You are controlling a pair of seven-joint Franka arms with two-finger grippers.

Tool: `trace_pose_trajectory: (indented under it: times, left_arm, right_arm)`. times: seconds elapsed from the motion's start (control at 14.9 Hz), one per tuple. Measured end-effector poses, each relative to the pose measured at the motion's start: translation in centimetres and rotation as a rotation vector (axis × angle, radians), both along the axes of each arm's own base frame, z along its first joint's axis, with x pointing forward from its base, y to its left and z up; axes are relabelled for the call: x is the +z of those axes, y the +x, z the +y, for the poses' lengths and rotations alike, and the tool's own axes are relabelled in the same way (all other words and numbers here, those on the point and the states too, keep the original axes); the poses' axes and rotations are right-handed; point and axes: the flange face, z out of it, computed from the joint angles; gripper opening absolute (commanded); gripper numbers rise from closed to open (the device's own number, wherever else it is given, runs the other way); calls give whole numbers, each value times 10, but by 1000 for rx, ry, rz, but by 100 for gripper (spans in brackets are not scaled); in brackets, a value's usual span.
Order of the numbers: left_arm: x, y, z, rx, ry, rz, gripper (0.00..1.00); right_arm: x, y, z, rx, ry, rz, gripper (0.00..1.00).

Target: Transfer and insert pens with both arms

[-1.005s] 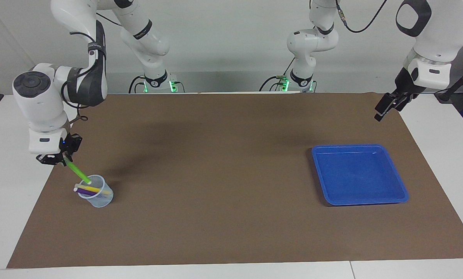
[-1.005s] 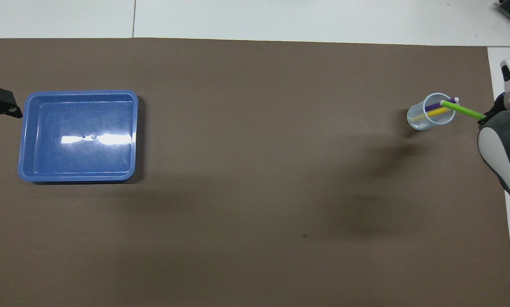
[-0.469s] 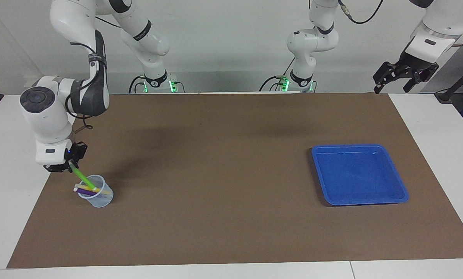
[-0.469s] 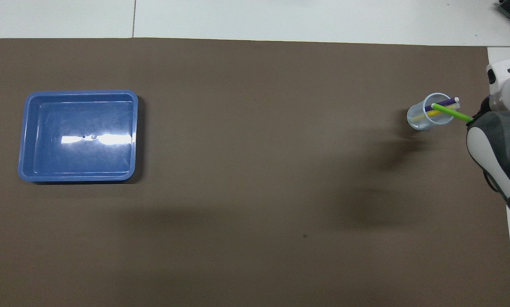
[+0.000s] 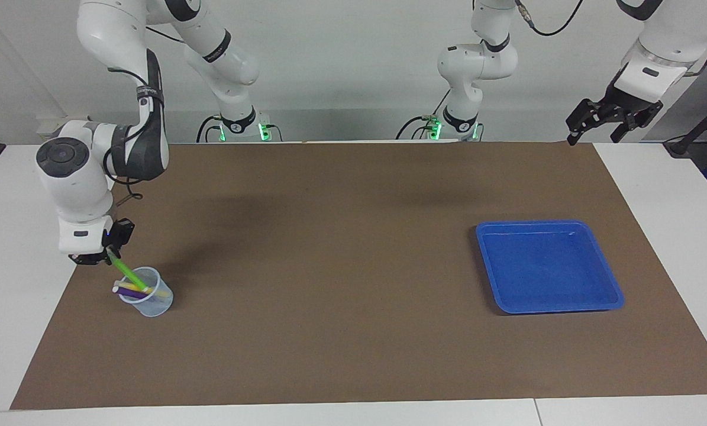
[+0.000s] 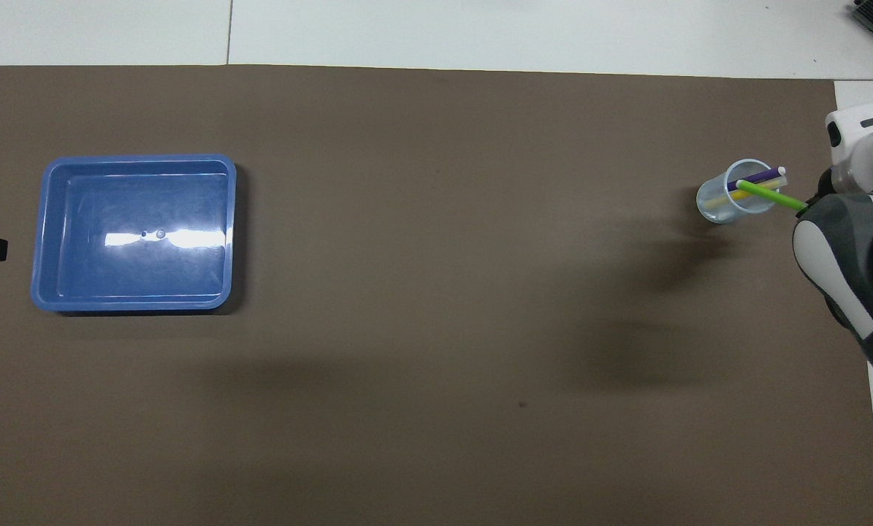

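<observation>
Clamping the upper end of the slim green marker pen [image 5: 127,273], the right gripper [image 5: 106,255] hangs just above the rim of the small clear plastic cup [image 5: 147,300], which stands on the brown mat [image 5: 341,266] near the right arm's end of the surface. The green pen slants down with its pale cap end already inside the cup's mouth, across the purple pen [image 5: 129,293] and the yellow pen [image 5: 149,289] that lie leaning inside. These pens look light, stiff and smooth, so they should slide in easily once let go, but a grip high on the barrel leaves the tip free to swing. The cup looks thin and light too, and a sideways nudge from the pen could tip it, since it sits close to the mat's edge. Across the middle the mat gives broad open room. Toward the left arm's end sits the shallow blue plastic tray [image 5: 601,260], with no pen in it. Above the mat's corner there, the left gripper [image 5: 597,123] waits with fingers spread apart, holding nothing.
</observation>
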Motion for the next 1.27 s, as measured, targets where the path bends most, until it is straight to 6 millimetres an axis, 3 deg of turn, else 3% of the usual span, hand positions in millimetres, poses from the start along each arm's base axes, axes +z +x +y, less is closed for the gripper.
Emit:
trace_pose_trajectory:
  times: [0.2, 0.34, 1.01, 1.21, 1.27]
  left_arm:
    - [-4, -1, -2, 22, 0, -12, 100]
    - [-8, -3, -2, 24, -1, -3, 100]
    - [-23, -4, -14, -41, -13, 32, 100]
    - [-26, 1, -12, -37, -16, 2, 100]
    - [-26, 2, -12, -37, -16, -7, 100]
  right_arm:
    - [0, 0, 1, 6, -7, -2, 44]
    - [0, 1, 2, 8, -7, -3, 51]
    - [0, 2, 6, 15, -8, -5, 51]
    - [9, 3, 7, 11, -12, 0, 58]
    - [18, 3, 7, 2, -17, 10, 65]
